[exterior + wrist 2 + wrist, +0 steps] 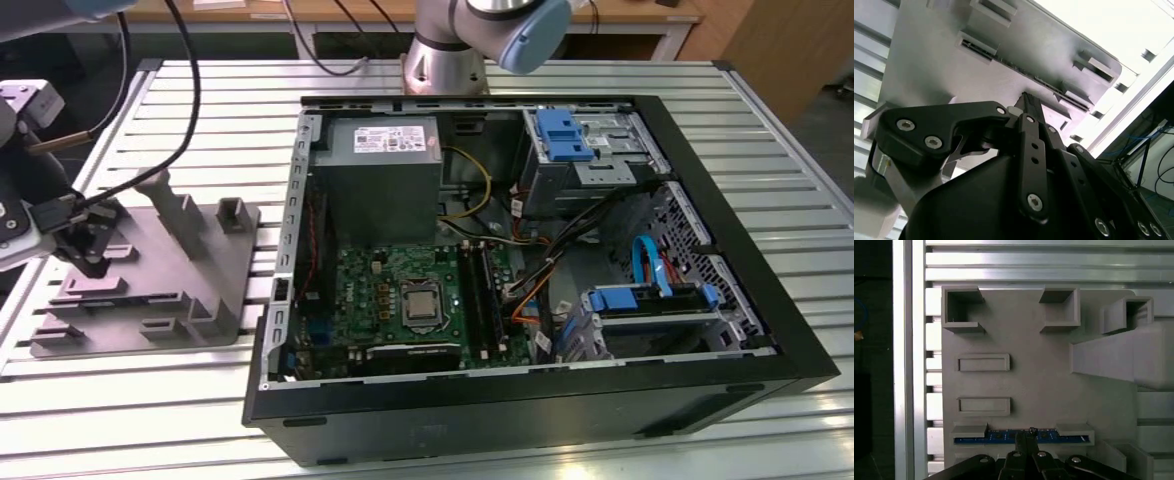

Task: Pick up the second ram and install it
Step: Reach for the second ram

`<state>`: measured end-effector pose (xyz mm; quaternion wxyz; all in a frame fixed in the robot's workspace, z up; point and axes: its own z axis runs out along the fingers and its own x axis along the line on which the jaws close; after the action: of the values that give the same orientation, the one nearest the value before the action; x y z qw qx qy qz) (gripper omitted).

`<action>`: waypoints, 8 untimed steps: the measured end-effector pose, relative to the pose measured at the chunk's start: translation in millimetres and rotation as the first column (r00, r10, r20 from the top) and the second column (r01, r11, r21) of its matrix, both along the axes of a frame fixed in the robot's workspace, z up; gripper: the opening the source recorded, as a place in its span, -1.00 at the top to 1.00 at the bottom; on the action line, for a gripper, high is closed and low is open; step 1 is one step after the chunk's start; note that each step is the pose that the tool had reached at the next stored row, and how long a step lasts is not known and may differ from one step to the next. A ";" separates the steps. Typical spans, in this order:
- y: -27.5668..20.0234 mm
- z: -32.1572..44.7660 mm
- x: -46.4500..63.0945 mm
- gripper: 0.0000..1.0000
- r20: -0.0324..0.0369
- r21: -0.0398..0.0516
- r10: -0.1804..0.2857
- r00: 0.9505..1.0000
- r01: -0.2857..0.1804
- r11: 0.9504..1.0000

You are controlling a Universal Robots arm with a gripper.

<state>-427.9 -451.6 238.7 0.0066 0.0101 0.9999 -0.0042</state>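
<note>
The hand [1027, 432] points straight down, its fingers shut on nothing just above the middle of the second ram [989, 438], which stands on edge in a slot of the grey fixture tray [1044, 385] between two retaining blocks. For a clean pick, I judge the pinch should be centred and square to the board, and the lift should go straight along the slot walls so neither end catches. In the exterior view the hand [91, 262] hovers just above the tray [220, 280] on the slatted counter [134, 400], at nine o'clock of the open computer case [534, 405]. The motherboard's memory slots [483, 300] lie well apart from it. The arm's base [447, 50] stands at twelve o'clock, beyond the case.
</note>
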 end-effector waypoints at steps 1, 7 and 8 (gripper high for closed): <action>-0.6 -1.6 0.3 0.80 0.000 0.000 0.001 1.000 -0.001 1.000; -0.8 -4.8 4.7 0.80 -0.002 0.000 0.003 1.000 -0.003 1.000; -0.8 -4.8 4.7 0.80 -0.002 0.000 0.003 1.000 -0.003 1.000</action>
<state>-423.2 -452.4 233.9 0.0056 0.0085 0.9999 -0.0042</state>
